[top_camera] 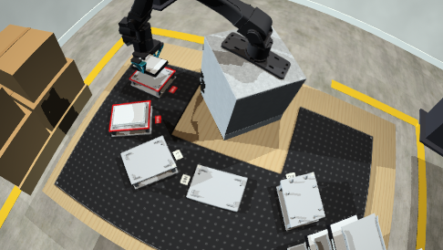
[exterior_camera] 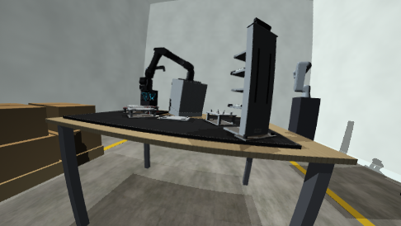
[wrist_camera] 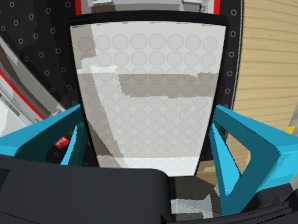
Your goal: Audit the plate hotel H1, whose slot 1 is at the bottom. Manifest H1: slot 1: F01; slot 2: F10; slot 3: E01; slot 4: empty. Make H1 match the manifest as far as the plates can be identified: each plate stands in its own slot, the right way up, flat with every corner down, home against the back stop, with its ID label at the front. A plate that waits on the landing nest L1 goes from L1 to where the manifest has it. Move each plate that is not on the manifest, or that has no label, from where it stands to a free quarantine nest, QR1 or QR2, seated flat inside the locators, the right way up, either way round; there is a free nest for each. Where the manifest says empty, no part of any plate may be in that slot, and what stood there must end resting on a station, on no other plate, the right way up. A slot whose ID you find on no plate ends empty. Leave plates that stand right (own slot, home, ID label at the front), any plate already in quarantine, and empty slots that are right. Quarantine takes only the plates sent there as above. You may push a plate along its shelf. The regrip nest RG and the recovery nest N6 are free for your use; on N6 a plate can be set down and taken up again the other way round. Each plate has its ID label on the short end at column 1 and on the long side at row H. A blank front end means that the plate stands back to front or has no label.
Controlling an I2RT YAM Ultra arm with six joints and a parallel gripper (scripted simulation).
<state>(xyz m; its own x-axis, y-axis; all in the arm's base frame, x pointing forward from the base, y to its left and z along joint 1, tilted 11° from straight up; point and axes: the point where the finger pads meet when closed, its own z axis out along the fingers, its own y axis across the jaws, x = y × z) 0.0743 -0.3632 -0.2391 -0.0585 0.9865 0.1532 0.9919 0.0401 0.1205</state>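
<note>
My gripper (top_camera: 149,64) hangs over the far red-framed quarantine nest (top_camera: 152,82) at the back left of the mat. Its cyan fingers stand wide and grip the long sides of a pale well plate (wrist_camera: 149,90), which shows in the top view (top_camera: 154,67) a little above the nest and slightly tilted. I can read no label on this plate. The plate hotel (exterior_camera: 257,78) stands at the table's near right, and its shelves (top_camera: 342,234) are only partly in view.
A second red-framed nest (top_camera: 130,118) with a pale top lies in front of the first. More pale nests sit at the mat's front (top_camera: 149,161), (top_camera: 216,187), (top_camera: 301,200). The arm's grey pedestal block (top_camera: 248,82) stands right of the gripper. Cardboard boxes (top_camera: 32,87) stand off the table at left.
</note>
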